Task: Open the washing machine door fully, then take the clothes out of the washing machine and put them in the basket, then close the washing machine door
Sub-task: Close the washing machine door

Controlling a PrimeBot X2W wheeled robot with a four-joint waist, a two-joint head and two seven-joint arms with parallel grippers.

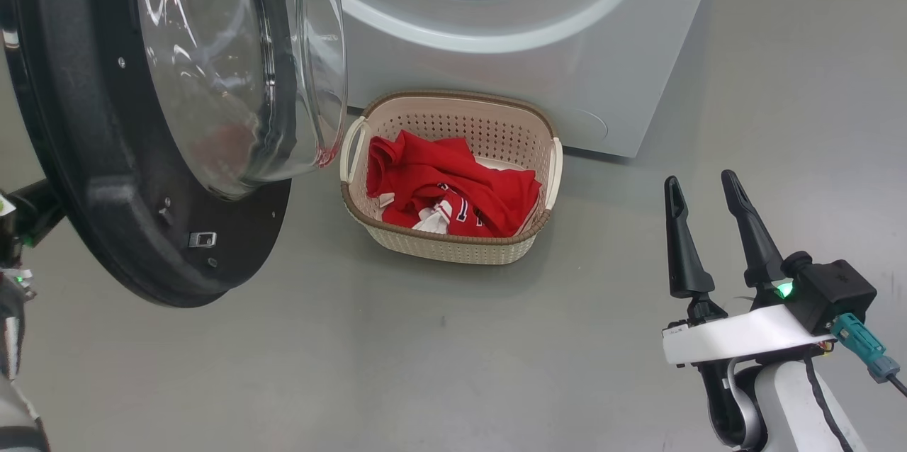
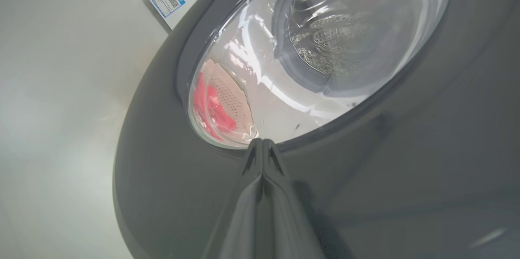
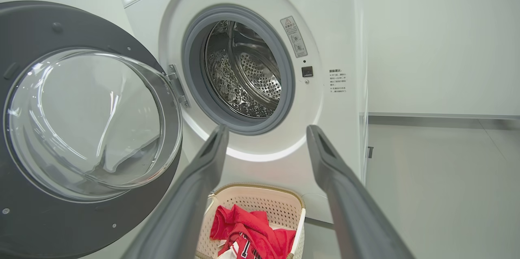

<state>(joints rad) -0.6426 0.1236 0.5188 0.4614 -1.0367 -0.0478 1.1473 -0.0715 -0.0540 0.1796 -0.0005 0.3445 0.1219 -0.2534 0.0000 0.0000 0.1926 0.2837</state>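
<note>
Door [image 1: 92, 176] at the left hangs wide open, and the left pincer [image 2: 263, 145] has its fingers pressed together, gripping nothing, tips at the black outer rim. I'd judge the door stiff, hinged and glossy, so best pushed flat on the rim and kept off the glass. Right of it the basket [image 1: 453, 101] holds the soft red clothes [image 1: 453, 183], just before the washing machine [image 1: 567, 48]. Near right, the right pincer [image 1: 701, 181] gapes empty.

Shiny and soft
The washing machine door [image 1: 85, 154] is clear shiny glass in black plastic; the drum [image 3: 252, 76] is holey metal; the basket [image 1: 453, 246] is plastic; the clothes [image 1: 425, 176] are soft cloth.
</note>
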